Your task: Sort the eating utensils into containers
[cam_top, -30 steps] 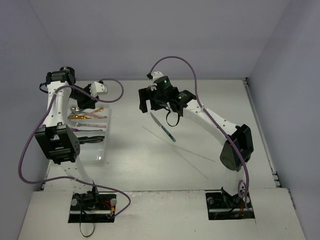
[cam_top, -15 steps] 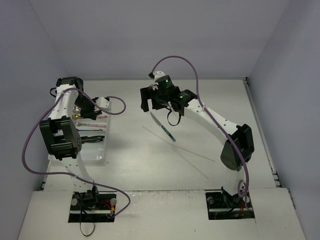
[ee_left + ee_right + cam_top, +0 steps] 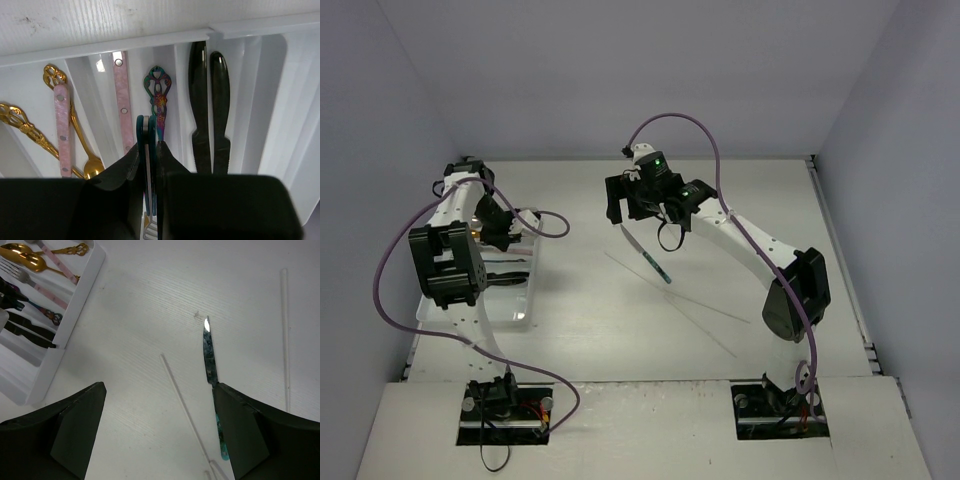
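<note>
Open right claw [image 3: 159,390] over teal-handled knife [image 3: 209,355]: light, stiff, lying flat, likely slippery, so pinch its handle; left claw [image 3: 149,151] grips teal-handled utensil [image 3: 146,131].

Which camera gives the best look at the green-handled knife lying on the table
Right wrist: the knife is close, its blade and teal handle clear. Top external shows it small and thin. Left wrist shows only the tray, not the knife.
</note>
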### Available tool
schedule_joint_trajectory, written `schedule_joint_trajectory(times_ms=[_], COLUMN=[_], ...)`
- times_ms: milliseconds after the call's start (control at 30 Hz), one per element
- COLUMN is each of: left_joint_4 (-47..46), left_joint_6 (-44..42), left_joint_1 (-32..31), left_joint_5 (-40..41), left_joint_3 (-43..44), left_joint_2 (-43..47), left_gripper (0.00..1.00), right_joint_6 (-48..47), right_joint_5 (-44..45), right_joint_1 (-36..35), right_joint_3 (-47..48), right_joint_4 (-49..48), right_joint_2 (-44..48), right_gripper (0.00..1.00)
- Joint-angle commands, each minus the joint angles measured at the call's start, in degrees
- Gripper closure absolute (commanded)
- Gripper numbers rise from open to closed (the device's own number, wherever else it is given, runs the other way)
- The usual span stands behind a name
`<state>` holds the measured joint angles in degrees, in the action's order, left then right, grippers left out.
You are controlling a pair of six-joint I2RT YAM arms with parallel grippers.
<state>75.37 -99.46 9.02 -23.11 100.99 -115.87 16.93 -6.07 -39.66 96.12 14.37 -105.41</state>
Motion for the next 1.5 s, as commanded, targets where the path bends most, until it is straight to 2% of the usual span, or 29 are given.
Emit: schedule_joint_trajectory(times_ms=[0, 133, 233, 500, 667, 767, 867, 933, 1033, 1067, 1133, 1167, 1233, 1300, 1467], left_joint_4=[8.47, 8.39, 8.37, 8.58, 8.56, 8.57, 8.47, 8.47, 8.39, 8.39, 7.84, 6.58, 3.98, -1.82, -11.56], left_joint_6=[-3.85, -4.08, -3.92, -2.59, -0.60, 5.70, 13.58, 22.07, 33.75, 36.36, 44.31, 46.86, 55.21, 60.96, 71.18], left_joint_1=[0.73, 0.83, 0.83, 0.76, 0.14, -0.46, -0.84, -0.73, -0.67, -0.44, -0.14, -0.13, 0.21, 0.30, 0.21], left_joint_5=[2.89, 3.86, 4.45, 5.41, 3.63, 0.57, -3.61, -7.54, -13.18, -15.09, -22.20, -24.08, -29.80, -32.13, -32.62], left_joint_3=[4.19, 5.00, 5.50, 7.94, 12.06, 17.10, 22.78, 27.68, 32.42, 32.90, 33.01, 32.85, 31.75, 28.15, 21.25], left_joint_2=[-0.90, -2.33, -3.44, -4.44, -0.99, 1.68, 3.63, 4.49, 6.08, 6.70, 8.10, 9.19, 10.80, 13.87, 19.47], left_gripper=[1.00, 1.00, 0.95, 0.71, 0.65, 0.63, 0.54, 0.49, 0.35, 0.33, 0.17, 0.15, 0.14, 0.14, 0.14], right_joint_6=[0.44, 0.21, 0.12, -0.84, -2.48, -4.11, -5.89, -7.06, -8.68, -8.75, -9.75, -10.00, -10.96, -11.61, -12.05], right_joint_5=[-0.04, 0.00, 0.16, 1.48, 5.03, 9.33, 11.68, 12.18, 11.73, 11.69, 11.78, 11.77, 11.33, 10.63, 8.93], right_joint_1=[0.46, 0.54, 0.64, 1.31, 2.21, 2.22, 2.20, 2.19, 2.22, 2.22, 2.22, 2.22, 2.13, 2.22, 2.17], right_joint_3=[0.16, 0.21, 0.03, -2.41, -4.43, -4.88, -4.73, -5.03, -5.25, -5.24, -4.97, -4.88, -4.80, -4.66, -4.06], right_joint_4=[-2.33, -2.33, -2.25, -1.96, 0.79, 4.37, 8.10, 9.77, 11.06, 11.35, 12.06, 12.45, 12.71, 12.90, 13.14], right_joint_2=[4.56, 4.43, 4.42, 4.77, 3.74, 1.38, -1.81, -3.66, -6.85, -7.68, -9.45, -10.54, -11.42, -12.63, -15.56], right_gripper=[0.13, 0.13, 0.14, 0.14, 0.19, 0.29, 0.39, 0.44, 0.50, 0.51, 0.54, 0.54, 0.55, 0.55, 0.55])
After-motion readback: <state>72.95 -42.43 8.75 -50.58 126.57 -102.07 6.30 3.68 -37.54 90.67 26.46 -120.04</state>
